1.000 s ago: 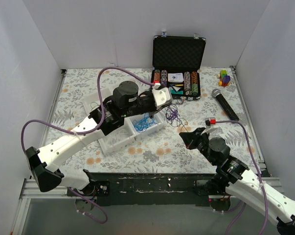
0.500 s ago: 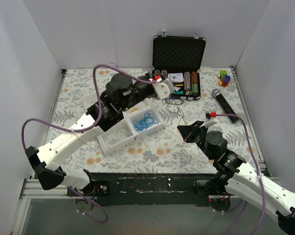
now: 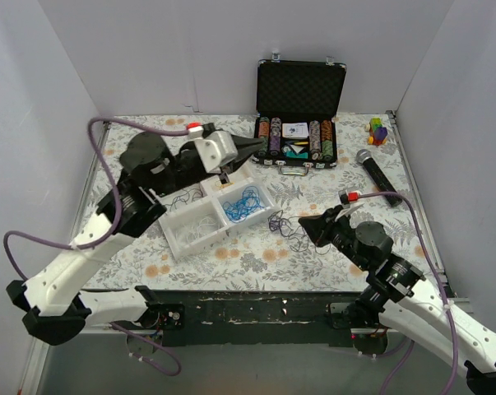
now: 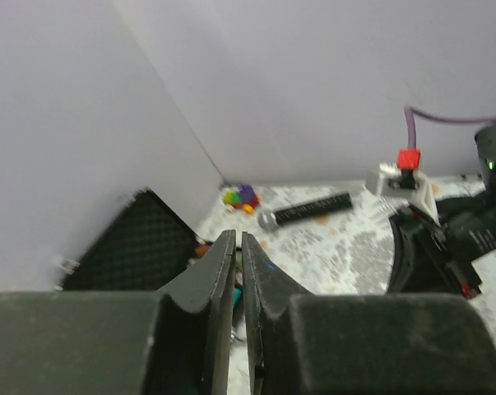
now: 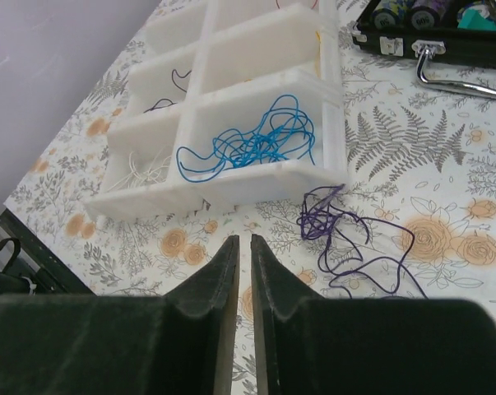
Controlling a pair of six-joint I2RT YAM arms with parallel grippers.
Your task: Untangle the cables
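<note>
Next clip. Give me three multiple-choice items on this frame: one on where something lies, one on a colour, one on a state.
1. Where is the purple cable?
A) on the table, just outside the tray
B) inside a tray compartment
C) hanging over the table edge

2. The coiled cable in the tray compartment nearest it is:
A) red
B) blue
C) orange

3. The lid of the chip case is:
A) shut
B) open and upright
C) taken off

Answers: 1 A, it lies on the flowered cloth against the outside of the tray's corner. 2 B, blue loops fill that compartment. 3 B, the foam-lined lid stands up at the back of the case.
</note>
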